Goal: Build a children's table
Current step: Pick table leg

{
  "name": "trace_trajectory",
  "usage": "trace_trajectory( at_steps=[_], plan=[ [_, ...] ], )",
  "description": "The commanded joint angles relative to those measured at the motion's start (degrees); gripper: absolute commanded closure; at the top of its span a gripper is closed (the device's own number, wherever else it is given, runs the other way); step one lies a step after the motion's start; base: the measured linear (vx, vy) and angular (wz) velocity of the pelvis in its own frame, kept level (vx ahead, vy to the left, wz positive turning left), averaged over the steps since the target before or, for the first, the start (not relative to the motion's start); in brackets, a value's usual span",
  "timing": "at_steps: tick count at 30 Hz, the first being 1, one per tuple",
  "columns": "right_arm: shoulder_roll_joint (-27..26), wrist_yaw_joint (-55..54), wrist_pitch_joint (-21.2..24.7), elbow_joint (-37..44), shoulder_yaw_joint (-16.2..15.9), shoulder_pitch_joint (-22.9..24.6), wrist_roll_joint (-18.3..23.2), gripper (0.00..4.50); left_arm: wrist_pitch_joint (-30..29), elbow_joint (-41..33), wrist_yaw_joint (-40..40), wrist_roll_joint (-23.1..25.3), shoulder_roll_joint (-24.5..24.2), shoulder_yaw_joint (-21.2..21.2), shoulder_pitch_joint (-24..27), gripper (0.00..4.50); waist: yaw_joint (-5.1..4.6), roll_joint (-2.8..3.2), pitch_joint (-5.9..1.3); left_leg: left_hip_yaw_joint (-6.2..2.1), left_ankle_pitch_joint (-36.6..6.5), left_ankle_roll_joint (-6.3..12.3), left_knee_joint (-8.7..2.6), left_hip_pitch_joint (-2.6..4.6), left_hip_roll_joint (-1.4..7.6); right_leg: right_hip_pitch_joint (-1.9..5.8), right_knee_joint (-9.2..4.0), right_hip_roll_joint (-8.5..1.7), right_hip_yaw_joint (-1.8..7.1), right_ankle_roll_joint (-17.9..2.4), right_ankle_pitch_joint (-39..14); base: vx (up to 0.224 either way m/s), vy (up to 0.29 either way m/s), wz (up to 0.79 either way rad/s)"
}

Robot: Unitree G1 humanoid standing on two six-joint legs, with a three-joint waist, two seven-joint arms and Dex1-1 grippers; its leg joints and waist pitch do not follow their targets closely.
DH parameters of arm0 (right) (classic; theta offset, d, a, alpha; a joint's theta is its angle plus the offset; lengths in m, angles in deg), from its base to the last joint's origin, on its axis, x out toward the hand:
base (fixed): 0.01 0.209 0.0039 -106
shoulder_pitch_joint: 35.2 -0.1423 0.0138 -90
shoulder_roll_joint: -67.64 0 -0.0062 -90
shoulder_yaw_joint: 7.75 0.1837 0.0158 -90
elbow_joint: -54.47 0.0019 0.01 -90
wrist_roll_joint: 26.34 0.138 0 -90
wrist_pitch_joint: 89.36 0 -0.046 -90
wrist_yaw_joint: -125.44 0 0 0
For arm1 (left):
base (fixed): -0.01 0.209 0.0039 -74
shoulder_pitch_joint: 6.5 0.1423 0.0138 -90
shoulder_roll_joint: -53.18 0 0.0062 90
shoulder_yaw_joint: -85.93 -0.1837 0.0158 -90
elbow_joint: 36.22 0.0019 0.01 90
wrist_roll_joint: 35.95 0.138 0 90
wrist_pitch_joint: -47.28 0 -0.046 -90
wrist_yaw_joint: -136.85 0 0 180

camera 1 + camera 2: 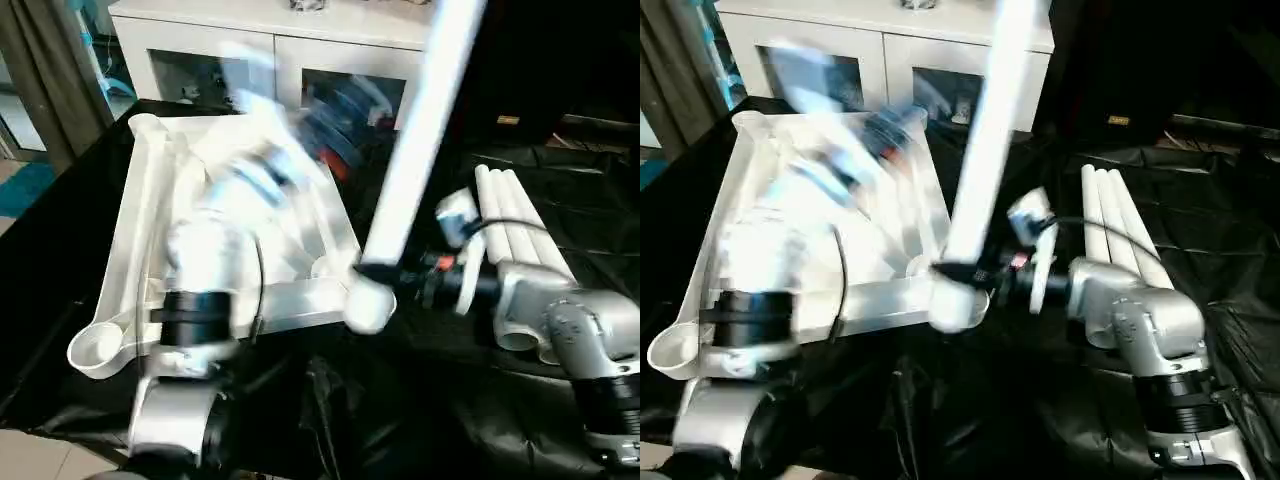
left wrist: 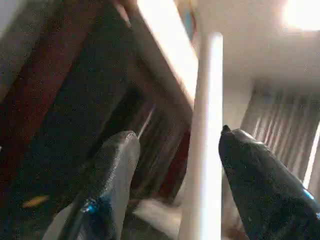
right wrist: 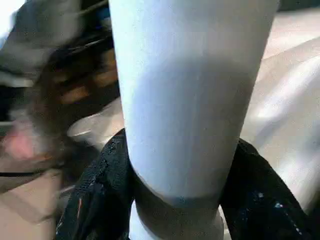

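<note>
- Right wrist view: the right tool [image 3: 175, 200] clamps a white table leg [image 1: 420, 130], upright at the upturned tabletop's [image 1: 140, 230] near corner socket [image 1: 368, 300].
- Left tool [image 2: 175, 165] gapes wide, empty.
- Next, I judge: seat the leg firmly.

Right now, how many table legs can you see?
4. One leg stands nearly upright at the tabletop's near corner, gripped near its base by the right gripper. Three loose legs lie side by side on the black cloth beside the right arm.
</note>
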Motion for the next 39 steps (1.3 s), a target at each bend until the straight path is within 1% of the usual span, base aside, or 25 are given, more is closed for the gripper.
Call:
trace_trajectory(
  at_steps=[1,2,3,5,6,7,8,10,11,12,14,15,16,17,18,19,20,21,24,27,30,33,34,36,39],
  plan=[
    [-0.19,-3.2,-3.21,-1.57,1.25,-1.27,-2.82,2.6,0.88,-1.67,5.97,7.15,-3.35,-7.7,2.39,1.49,0.25,-0.26,-4.28,-0.97,-0.23,3.28,-4.03,0.71,3.07,2.9,-3.55,-4.31,2.01,-13.26,-2.81,0.0,0.0,0.0],
    [-0.32,-4.51,-4.22,-2.33,1.31,-1.56,-3.89,2.6,2.05,-1.93,7.92,10.45,-5.97,-11.15,3.71,1.49,0.12,0.0,-4.31,-0.79,-0.44,2.65,-4.09,0.88,3.0,2.79,-3.44,-4.08,2.04,-12.53,-3.44,0.0,0.0,0.0],
    [-0.25,-5.8,-6.38,-3.41,0.98,-1.78,-5.84,2.6,4.48,-1.88,10.6,15.23,-9.63,-16.33,5.6,1.49,0.16,0.6,-4.26,-0.68,-1.33,1.61,-4.19,1.22,3.11,2.57,-3.48,-4.09,2.08,-12.81,-2.87,0.0,0.0,0.0],
    [-0.02,-6.95,-9.21,-4.37,0.31,-1.67,-8.28,2.6,7.32,-1.41,12.98,19.48,-12.71,-21.1,7.44,1.49,0.28,0.34,-4.29,-0.9,-1.31,1.42,-4.32,0.85,3.2,2.78,-3.52,-4.18,2.03,-12.09,-2.7,0.0,0.0,0.0],
    [0.06,-8.2,-11.56,-5.18,-0.28,-1.3,-10.44,2.6,9.41,-1.1,15.6,22.35,-15.32,-25.29,9.53,1.49,0.35,0.44,-4.38,-0.8,-1.17,0.82,-4.32,1.03,3.12,2.73,-3.3,-4.25,2.07,-11.87,-1.9,0.0,0.0,0.0],
    [0.01,-8.58,-12.12,-5.38,-0.38,-1.13,-10.96,2.6,9.83,-0.97,16.24,22.99,-16.03,-26.45,10.1,1.49,0.24,0.52,-4.34,-0.75,-1.13,0.47,-4.39,1.0,3.18,2.74,-3.21,-4.23,2.09,-11.92,-1.39,0.0,0.0,0.0],
    [-0.74,-10.34,-14.22,-5.92,-0.16,-0.54,-12.44,2.6,11.83,-0.15,17.67,25.39,-17.71,-29.67,11.17,1.49,0.07,0.59,-4.37,-0.71,-1.36,-0.19,-4.43,0.84,3.01,2.9,-3.15,-4.12,2.12,-12.17,0.14,0.0,0.0,0.0],
    [-1.15,-11.03,-15.1,-6.13,0.03,-0.35,-12.98,2.6,12.49,0.14,18.17,26.26,-18.35,-30.79,11.42,1.49,-0.06,0.64,-4.36,-0.62,-2.5,-0.67,-4.47,0.84,2.92,3.02,-3.07,-4.15,2.17,-12.8,0.42,0.0,0.0,0.0],
    [-2.51,-11.89,-17.0,-6.24,0.89,0.39,-13.0,2.6,14.9,1.9,19.89,29.4,-19.4,-33.23,11.85,1.49,-0.08,1.23,-4.31,-0.71,-2.97,-0.87,-4.51,0.83,2.89,3.05,-3.11,-4.17,2.2,-13.06,0.38,0.0,0.0,0.0],
    [-2.97,-12.14,-17.63,-6.18,1.21,0.64,-12.9,2.6,15.39,2.54,20.32,30.14,-19.55,-33.79,11.94,1.49,-0.3,0.9,-4.15,-0.65,-4.58,-1.03,-4.65,0.77,2.95,3.06,-3.36,-4.17,2.2,-13.03,-0.7,0.0,0.0,0.0],
    [-3.44,-13.1,-17.73,-6.01,1.37,1.08,-13.13,2.6,16.87,4.47,20.65,31.62,-19.51,-34.43,11.78,1.49,-0.37,1.3,-4.23,-0.75,-5.59,-1.51,-4.68,0.89,2.99,3.15,-3.29,-4.21,2.18,-13.43,-1.21,0.0,0.0,0.0],
    [-3.52,-13.34,-17.76,-5.88,1.33,1.27,-13.26,2.6,17.38,5.24,20.66,32.13,-19.5,-34.64,11.66,1.49,-0.48,1.19,-4.15,-0.67,-5.86,-1.49,-4.67,0.78,2.88,3.17,-3.46,-4.1,2.23,-13.41,-1.44,0.0,0.0,0.0],
    [-3.52,-13.19,-18.44,-5.29,0.89,2.06,-13.81,2.6,18.94,8.07,20.45,33.9,-19.64,-35.5,11.0,1.49,-0.49,1.46,-4.16,-0.69,-6.2,-1.45,-4.67,0.79,2.82,3.11,-3.67,-3.97,2.21,-13.1,-1.94,0.0,0.0,0.0],
    [-3.63,-13.13,-18.43,-4.84,0.83,2.5,-13.79,2.6,19.79,9.17,20.42,34.59,-19.8,-35.85,10.81,1.79,-0.5,1.79,-4.23,-0.69,-6.44,-1.71,-4.62,0.89,2.82,3.11,-3.47,-4.03,2.23,-13.11,-1.89,0.0,0.0,0.0],
    [-3.8,-12.95,-17.64,-3.8,1.05,3.33,-13.1,2.6,20.41,11.27,20.86,35.19,-19.96,-36.35,10.35,1.86,-0.47,1.89,-4.29,-0.73,-6.63,-1.66,-4.64,0.9,2.87,3.13,-3.5,-4.07,2.23,-13.19,-1.56,0.0,0.0,0.0],
    [-3.8,-12.95,-17.64,-3.8,1.05,3.33,-13.1,2.6,20.41,11.27,20.86,35.19,-19.96,-36.35,10.35,1.86,-0.48,1.79,-4.26,-0.73,-6.75,-1.56,-4.69,0.87,2.85,3.17,-3.64,-4.03,2.23,-13.11,-1.61,0.0,0.0,0.0],
    [-3.84,-12.72,-17.31,-3.38,1.09,3.68,-12.77,2.6,20.47,11.85,21.13,35.26,-20.11,-36.59,10.24,1.86,-0.44,1.87,-4.41,-0.79,-6.71,-1.69,-4.68,0.9,2.96,3.23,-3.36,-4.13,2.16,-13.56,-0.87,0.0,0.0,0.0],
    [-3.64,-12.12,-16.07,-2.58,1.1,4.14,-11.92,2.6,20.67,12.48,20.95,35.65,-20.22,-36.9,10.09,2.12,-0.42,1.83,-4.38,-0.8,-6.3,-1.45,-4.67,0.83,2.98,3.27,-3.31,-4.06,2.13,-13.97,0.16,0.0,0.0,0.0],
    [-3.47,-11.19,-15.61,-1.56,1.02,5.03,-11.35,2.6,20.16,13.88,19.83,37.31,-20.24,-37.59,9.53,2.3,-0.4,1.91,-4.38,-0.82,-6.36,-0.95,-4.66,0.82,3.15,3.22,-3.22,-4.21,2.08,-14.65,0.81,0.0,0.0,0.0],
    [-3.44,-11.23,-15.83,-1.66,1.01,5.31,-11.42,2.6,20.96,16.24,18.47,39.28,-19.45,-37.73,8.8,2.63,-0.36,2.03,-4.31,-0.83,-7.03,-1.23,-4.69,0.86,3.1,3.21,-3.39,-4.28,2.07,-14.77,-0.61,0.0,0.0,0.0],
    [-3.69,-11.45,-14.32,-0.93,1.0,5.49,-10.84,2.6,20.92,17.83,19.73,38.32,-17.98,-36.84,8.41,2.77,-0.37,1.99,-4.32,-0.82,-7.15,-1.34,-4.69,0.84,3.08,3.29,-3.48,-4.3,2.09,-14.89,-0.68,0.0,0.0,0.0],
    [-3.97,-11.42,-13.01,-0.04,1.06,5.72,-10.23,2.6,20.82,18.31,20.2,38.27,-17.69,-36.8,8.29,3.09,-0.27,2.26,-4.44,-0.86,-6.44,-0.88,-4.64,0.8,3.12,3.3,-3.33,-4.33,2.06,-15.17,0.56,0.0,0.0,0.0],
    [-3.85,-11.37,-12.8,0.49,0.78,6.03,-10.33,2.6,20.95,18.49,20.62,38.71,-17.85,-37.25,8.41,3.26,-0.29,2.51,-4.43,-0.89,-6.7,-0.89,-4.64,0.8,3.14,3.26,-3.34,-4.36,2.04,-15.19,0.4,0.0,0.0,0.0],
    [-3.67,-11.21,-12.7,0.75,0.6,6.24,-10.41,2.6,20.88,18.52,20.92,38.87,-17.86,-37.43,8.54,3.39,-0.35,2.36,-4.38,-0.89,-7.27,-0.97,-4.69,0.76,3.15,3.32,-3.47,-4.35,2.04,-15.06,-0.32,0.0,0.0,0.0],
    [-3.44,-11.34,-12.85,0.78,0.48,6.52,-10.83,2.6,20.94,18.81,21.39,39.19,-17.64,-37.48,8.81,3.72,-0.34,2.52,-4.39,-0.84,-7.49,-0.96,-4.66,0.81,3.14,3.21,-3.59,-4.39,2.07,-14.94,-1.42,0.0,0.0,0.0]
  ],
)
